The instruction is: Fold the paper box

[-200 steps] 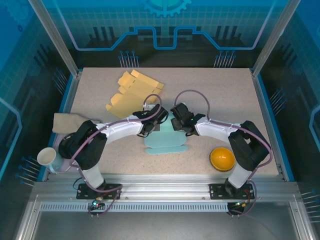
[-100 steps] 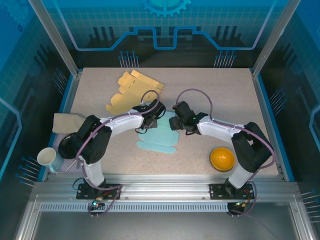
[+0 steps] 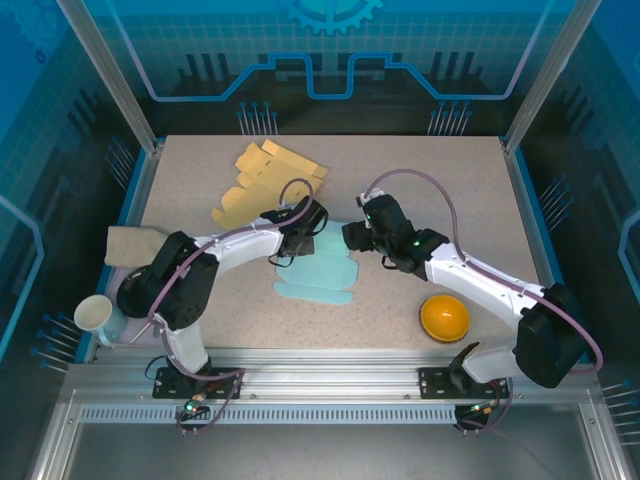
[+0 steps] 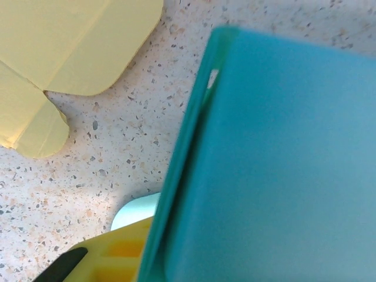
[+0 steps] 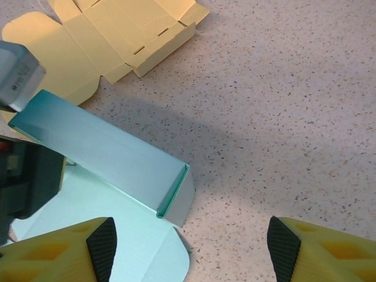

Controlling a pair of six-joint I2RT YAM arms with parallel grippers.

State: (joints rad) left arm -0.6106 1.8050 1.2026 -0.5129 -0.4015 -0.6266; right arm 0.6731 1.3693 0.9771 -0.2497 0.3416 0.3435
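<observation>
The light teal paper box (image 3: pixel 318 280) lies partly folded in the middle of the table, with one long wall (image 5: pixel 106 153) standing up as a hollow double fold. My left gripper (image 3: pixel 300 238) is at that wall's far left end. In the left wrist view the teal wall (image 4: pixel 282 164) is pressed close, one yellow finger (image 4: pixel 111 258) lies against it and the other is hidden. My right gripper (image 5: pixel 194 249) hangs open above the wall's other end and the rounded flap (image 5: pixel 147 252), touching nothing.
A flat yellow box blank (image 3: pixel 265 185) lies behind the teal box, near the left gripper. An orange bowl (image 3: pixel 444 317) sits front right. A white mug (image 3: pixel 95 315) and a beige cloth (image 3: pixel 130 245) are at the left edge.
The right gripper has lifted above the right end of the box. The box has slid slightly left. The left gripper stays at the folded wall.
</observation>
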